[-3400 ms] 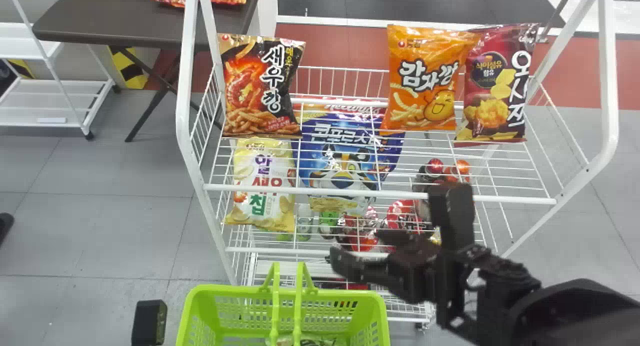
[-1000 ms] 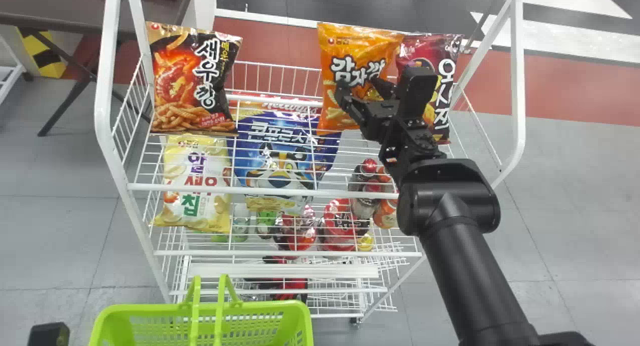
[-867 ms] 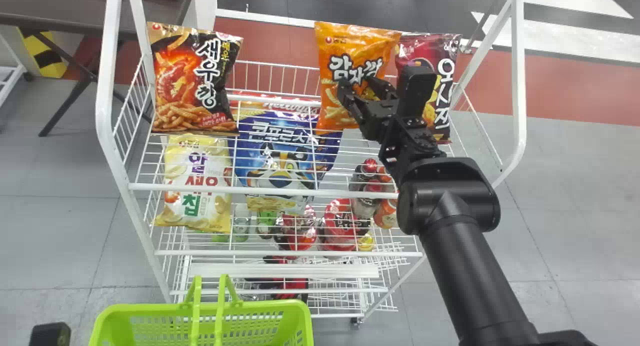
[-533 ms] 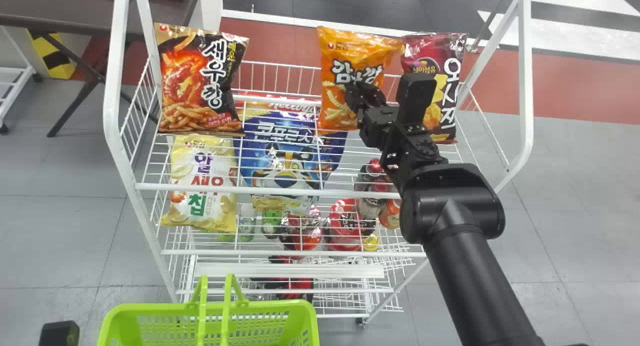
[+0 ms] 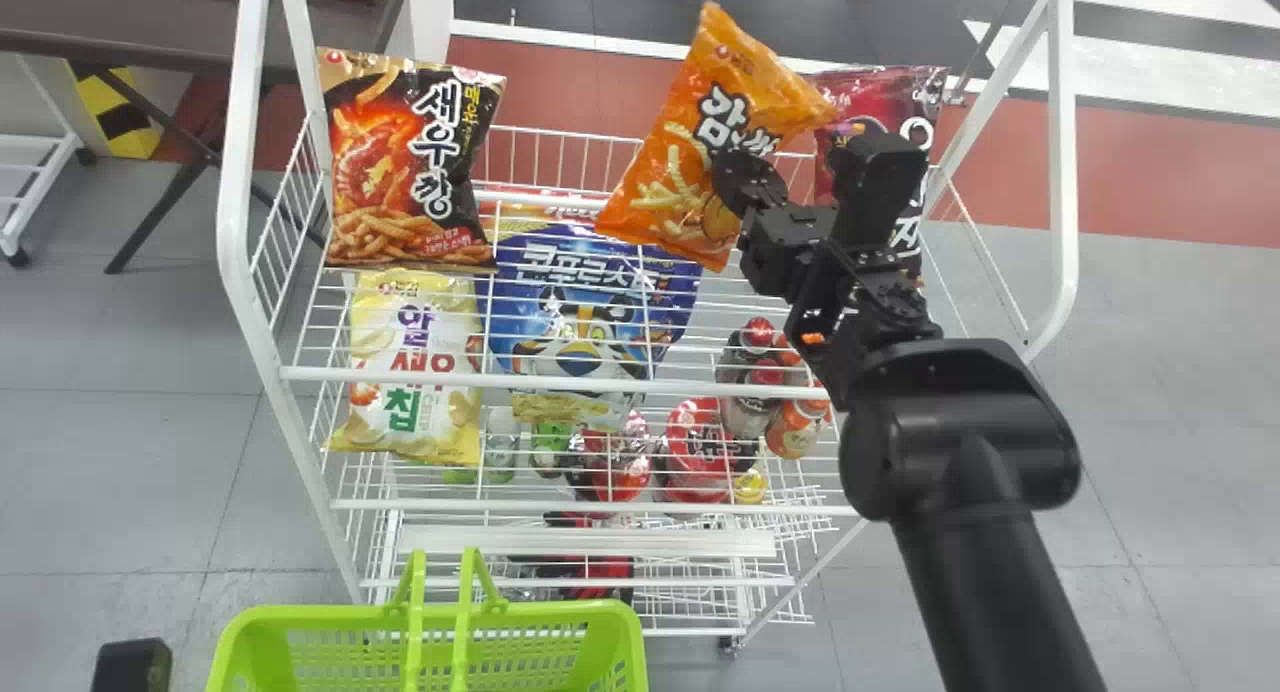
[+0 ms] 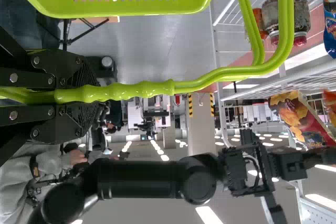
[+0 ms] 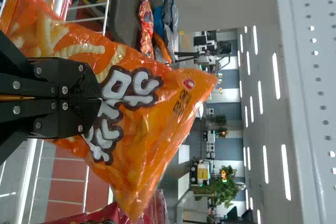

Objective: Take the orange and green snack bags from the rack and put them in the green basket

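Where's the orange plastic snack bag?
Head view, upper centre: orange bag tilted in the right black claw, left of the dark red bag, at the white wire rack.

The head view looks forward and down over the rack (image 5: 560,383). The left wrist view faces the basket handle (image 6: 142,91) up close; the right's, close to the orange bag (image 7: 152,129), shares it with the head's.

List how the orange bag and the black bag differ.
The orange bag is in the right claw, while the black bag sits on the rack. The orange bag is tilted; the black bag stands nearly upright. The black bag pictures a red shrimp, the orange bag pale sticks. Both are snack bags.
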Controlling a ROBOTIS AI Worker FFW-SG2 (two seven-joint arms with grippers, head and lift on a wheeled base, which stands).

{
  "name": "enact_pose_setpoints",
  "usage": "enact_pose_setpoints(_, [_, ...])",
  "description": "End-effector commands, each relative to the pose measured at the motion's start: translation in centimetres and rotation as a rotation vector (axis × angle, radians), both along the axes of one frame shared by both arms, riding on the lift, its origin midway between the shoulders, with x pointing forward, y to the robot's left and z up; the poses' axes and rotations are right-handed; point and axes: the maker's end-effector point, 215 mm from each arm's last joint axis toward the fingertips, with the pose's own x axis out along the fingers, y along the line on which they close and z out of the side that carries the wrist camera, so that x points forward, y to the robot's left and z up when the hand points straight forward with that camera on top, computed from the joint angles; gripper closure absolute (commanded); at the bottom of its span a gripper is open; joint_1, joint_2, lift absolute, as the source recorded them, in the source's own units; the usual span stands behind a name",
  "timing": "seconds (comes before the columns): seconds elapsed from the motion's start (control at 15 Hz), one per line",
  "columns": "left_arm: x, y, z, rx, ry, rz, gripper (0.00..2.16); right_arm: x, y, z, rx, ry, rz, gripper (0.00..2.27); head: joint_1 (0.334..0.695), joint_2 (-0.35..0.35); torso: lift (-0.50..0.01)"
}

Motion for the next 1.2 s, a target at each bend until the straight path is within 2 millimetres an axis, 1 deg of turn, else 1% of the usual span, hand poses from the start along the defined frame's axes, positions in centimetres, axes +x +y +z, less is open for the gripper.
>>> enact_pose_setpoints(0.0, [0.0,-0.2,0.1,-0.004,-0.001,-0.004,2.15,-3.3,-0.1,1.6,0.028,0.006,0.026,2.16,0.695,-0.197,0.000])
enact_pose_setpoints(0.07, [0.0,-0.3,0.2,-0.004,-0.004,-0.006,2.15,-4.6,-0.3,2.2,0.029,0.018,0.032,2.16,0.695,-0.201,0.000])
enact_pose_setpoints(0.13, [0.1,-0.5,0.2,-0.004,-0.007,-0.009,2.15,-5.9,-0.8,2.3,0.034,0.050,0.037,2.16,0.695,-0.211,0.000])
enact_pose_setpoints(0.33, [0.2,-0.8,0.2,-0.005,-0.011,-0.017,2.15,-10.0,-1.6,1.7,0.048,0.167,0.060,2.16,0.695,-0.233,0.000])
enact_pose_setpoints(0.4, [0.3,-0.9,0.2,-0.005,-0.012,-0.018,2.15,-11.4,-1.6,0.9,0.058,0.224,0.072,2.16,0.695,-0.254,0.000])
enact_pose_setpoints(0.53, [0.5,-0.9,0.3,-0.004,-0.015,-0.020,2.15,-14.6,-1.4,-1.6,0.041,0.373,0.090,2.16,0.695,-0.269,0.000])
enact_pose_setpoints(0.6, [0.5,-1.0,0.3,-0.005,-0.015,-0.021,2.15,-16.1,-1.1,-2.3,0.044,0.425,0.102,2.16,0.695,-0.274,0.000])
enact_pose_setpoints(0.67, [0.7,-1.0,0.3,-0.005,-0.018,-0.022,2.15,-17.0,-1.1,-2.5,0.042,0.447,0.106,2.16,0.695,-0.280,0.000])
enact_pose_setpoints(0.73, [0.7,-1.0,0.4,-0.005,-0.020,-0.022,2.15,-18.4,-0.9,-3.4,0.052,0.506,0.121,2.16,0.695,-0.284,0.000])
enact_pose_setpoints(0.87, [0.8,-1.0,0.3,-0.002,-0.021,-0.023,2.15,-22.0,-1.1,-5.7,0.026,0.648,0.133,2.16,0.695,-0.296,0.000])
enact_pose_setpoints(1.0, [1.0,-1.2,0.2,-0.003,-0.019,-0.026,2.15,-26.2,-1.5,-7.9,-0.005,0.798,0.135,2.16,0.695,-0.310,0.000])
enact_pose_setpoints(1.07, [1.0,-1.3,0.1,-0.001,-0.018,-0.028,2.15,-27.0,-1.6,-8.0,-0.007,0.821,0.139,2.16,0.695,-0.321,0.000])
enact_pose_setpoints(1.13, [0.9,-1.5,0.1,-0.003,-0.016,-0.032,2.15,-27.3,-1.3,-7.6,0.003,0.815,0.146,2.16,0.695,-0.337,0.000])
